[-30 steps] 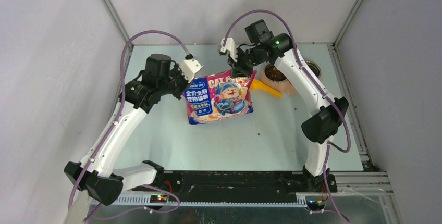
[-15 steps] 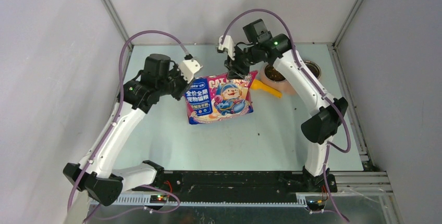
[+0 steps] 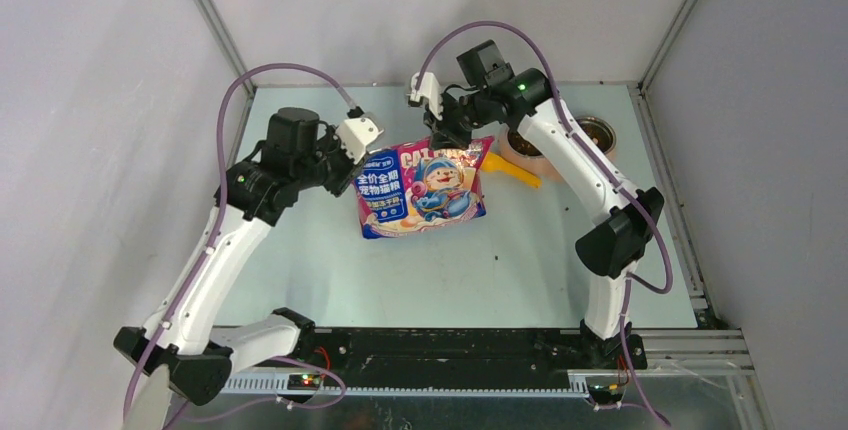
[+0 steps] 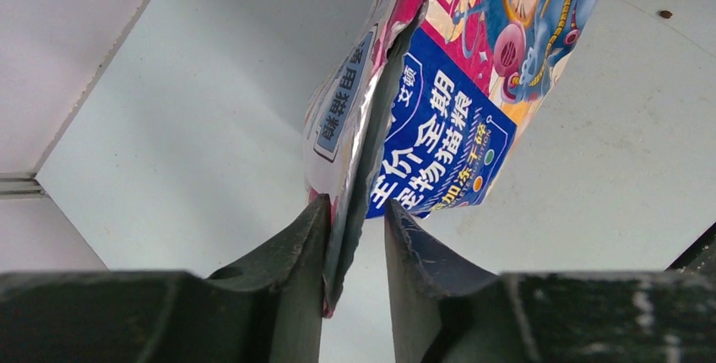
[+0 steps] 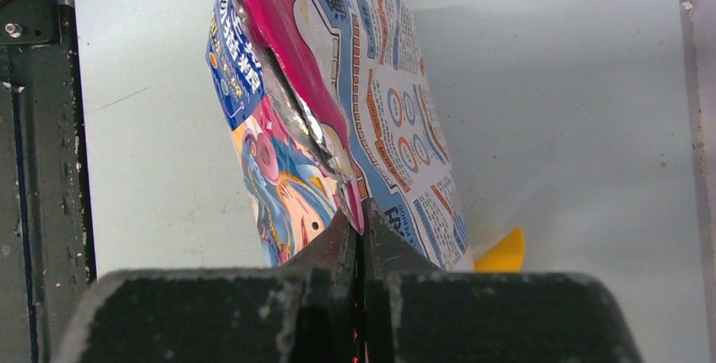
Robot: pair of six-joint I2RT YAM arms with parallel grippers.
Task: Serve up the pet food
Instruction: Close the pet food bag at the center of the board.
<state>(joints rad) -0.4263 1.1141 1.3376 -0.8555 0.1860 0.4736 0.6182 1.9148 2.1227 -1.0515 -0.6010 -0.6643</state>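
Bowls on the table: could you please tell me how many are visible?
2. A peach bowl of kibble sits just right of the bag; a metal bowl sits farther right. The right arm overlaps both, so another could be hidden.

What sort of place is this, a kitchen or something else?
Probably a robot test booth, not a home: left arm and right arm bolted to one table, plain grey walls closing it in, a cat-food bag held as a prop.

Scoop, bowl and bag only partly seen

The bag (image 3: 425, 188) hides part of the yellow scoop (image 3: 514, 171). The right arm (image 3: 580, 165) covers part of the pink bowl (image 3: 522, 161) and its pet food (image 3: 520, 139). The left wrist view's top edge cuts off the bag.
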